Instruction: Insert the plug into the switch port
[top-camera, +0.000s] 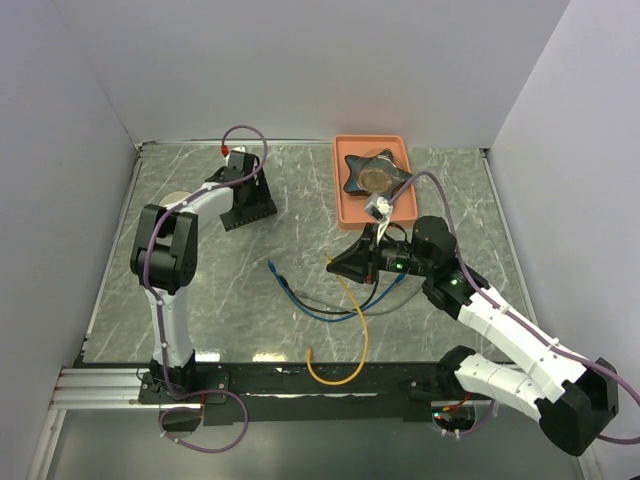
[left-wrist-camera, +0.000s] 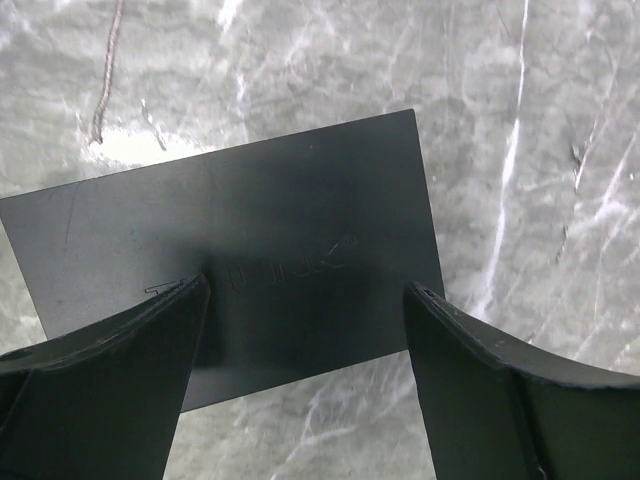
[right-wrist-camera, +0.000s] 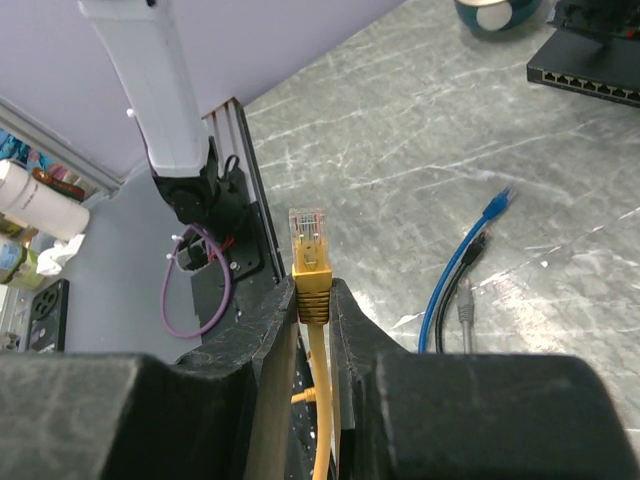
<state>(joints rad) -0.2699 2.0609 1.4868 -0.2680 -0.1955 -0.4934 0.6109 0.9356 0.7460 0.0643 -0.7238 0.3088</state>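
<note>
Left end effector (top-camera: 245, 192): hangs wide open above the switch (top-camera: 258, 212) in the upper left of the overhead frame. Shows in the left wrist frame as two dark fingers (left-wrist-camera: 120, 370), one at lower left and one at lower right, both overlapping the near edge of the flat black box. Cannot tell whether either finger touches the box.

Right end effector (top-camera: 338, 265): sits just right of centre in the overhead frame, pointing toward the left edge. Clamps narrowly on the plug (right-wrist-camera: 308, 238), pinching the yellow boot just under the clear tip. Holds it upright in the middle of the right wrist frame, tip toward the top edge. Lets the yellow cable (right-wrist-camera: 320, 420) run down between the fingers to the bottom edge.

Switch: lies flat on the marbled tabletop (top-camera: 200, 290), well apart from the plug. Appears at the upper right of the right wrist frame, with its row of ports (right-wrist-camera: 590, 88) along the long edge facing the camera.

Loose on the tabletop, centre of the overhead frame: blue cable (top-camera: 300, 300) among other dark leads.

Orange tray (top-camera: 341, 190): rests at upper centre of the overhead frame and carries a dark star-shaped object (top-camera: 372, 175).
</note>
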